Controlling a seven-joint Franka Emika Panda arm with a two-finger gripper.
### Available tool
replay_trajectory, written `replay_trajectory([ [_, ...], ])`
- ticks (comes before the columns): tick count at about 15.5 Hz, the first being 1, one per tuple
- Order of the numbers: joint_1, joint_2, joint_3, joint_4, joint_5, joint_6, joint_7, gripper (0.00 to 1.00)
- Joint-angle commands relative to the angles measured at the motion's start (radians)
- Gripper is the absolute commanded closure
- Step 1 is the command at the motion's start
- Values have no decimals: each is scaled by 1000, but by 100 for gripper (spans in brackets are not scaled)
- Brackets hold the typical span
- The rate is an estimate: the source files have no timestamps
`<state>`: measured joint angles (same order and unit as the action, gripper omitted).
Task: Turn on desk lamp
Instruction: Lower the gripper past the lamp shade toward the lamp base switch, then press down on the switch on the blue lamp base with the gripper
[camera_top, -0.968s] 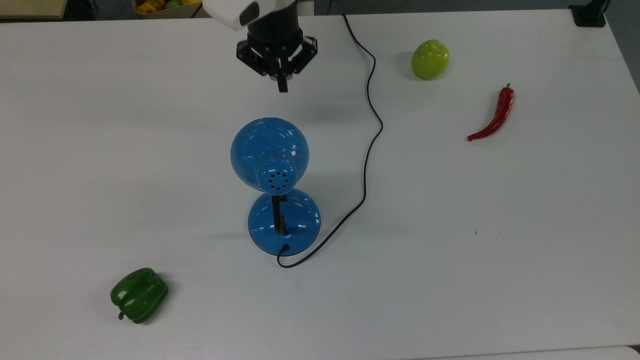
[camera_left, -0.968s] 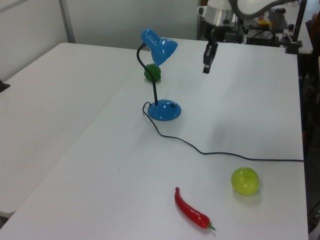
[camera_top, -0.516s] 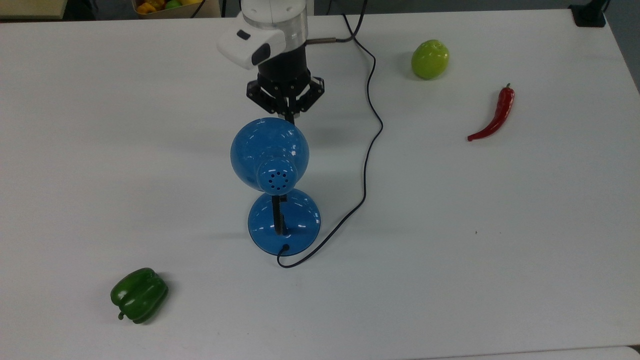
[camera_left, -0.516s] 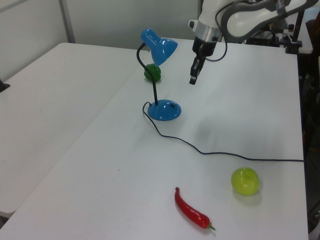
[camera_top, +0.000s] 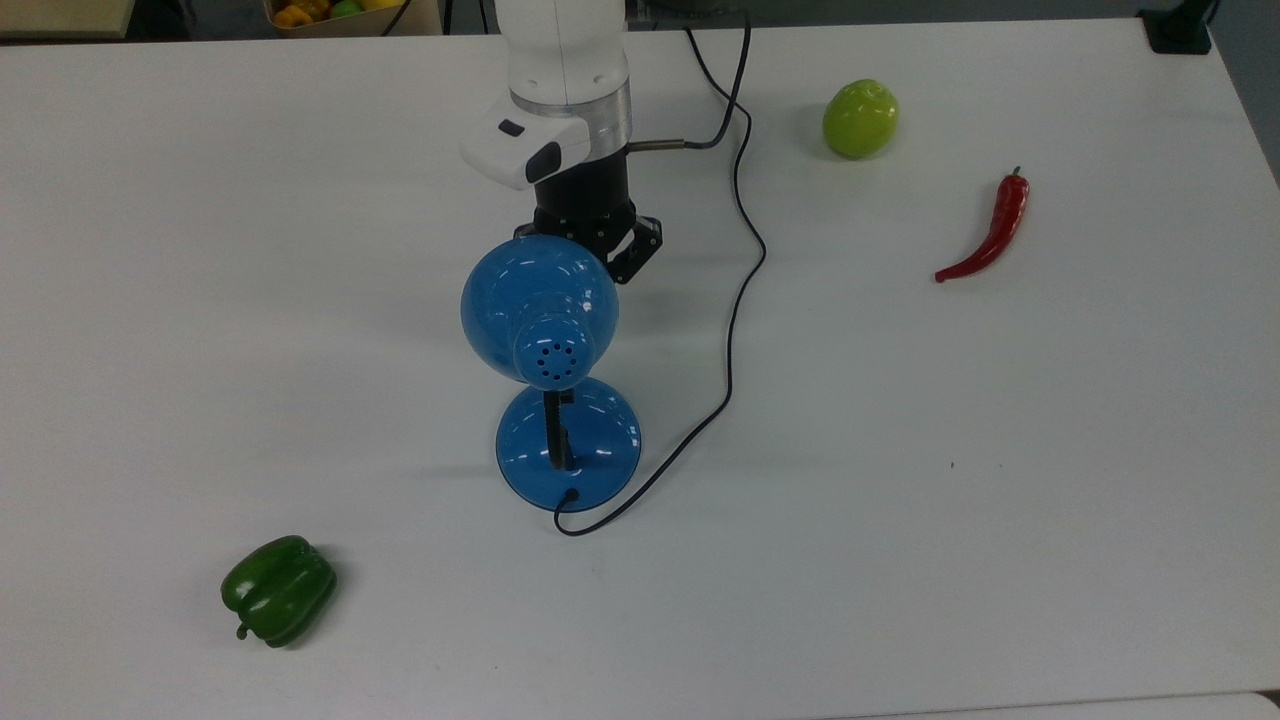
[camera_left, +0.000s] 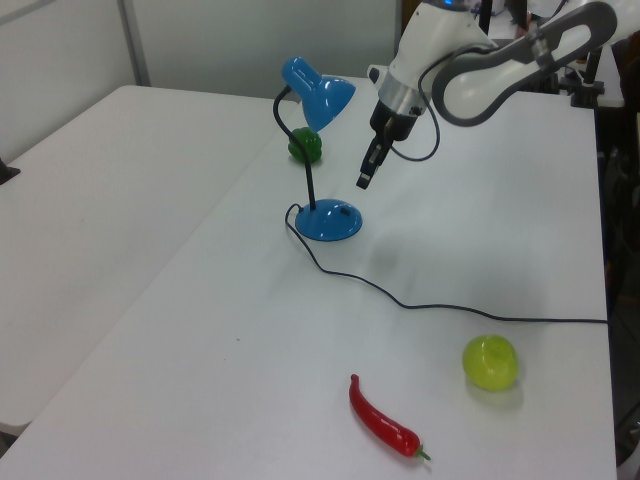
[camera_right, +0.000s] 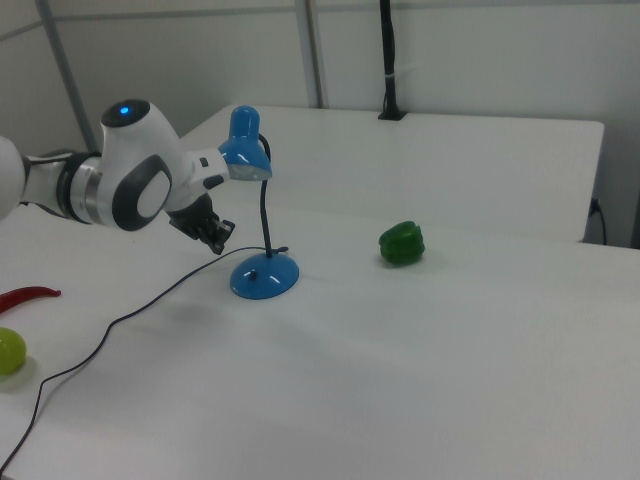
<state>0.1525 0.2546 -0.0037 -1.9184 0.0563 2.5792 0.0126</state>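
Note:
The desk lamp stands mid-table. Its glossy blue dome shade (camera_top: 538, 305) with vent holes leans over its round blue base (camera_top: 570, 447) on a black neck. A thin black cord (camera_top: 738, 300) runs from the base toward the far edge. In the top view the shade hides my fingertips, and the black hand (camera_top: 598, 232) sits just behind it. In the left view my gripper (camera_left: 363, 180) hangs shut and empty. It is to the right of the shade (camera_left: 318, 92) and above the base (camera_left: 330, 220). In the right view it sits left of the neck (camera_right: 264, 215).
A green bell pepper (camera_top: 278, 590) lies near the front at the top view's left. A yellow-green round fruit (camera_top: 860, 118) and a red chili (camera_top: 988, 232) lie at the top view's right. A box of fruit (camera_top: 330, 12) sits behind the table.
The arm has moved from the table's far edge toward the lamp and lower. In the top view its fingertips have slid under the shade. The lamp has not moved.

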Motion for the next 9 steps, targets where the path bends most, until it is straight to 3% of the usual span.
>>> replay_trajectory([
  [1, 7, 38, -4, -37, 7, 137, 15, 100],
  [9, -4, 100, -9, -28, -1, 223, 15, 100],
])
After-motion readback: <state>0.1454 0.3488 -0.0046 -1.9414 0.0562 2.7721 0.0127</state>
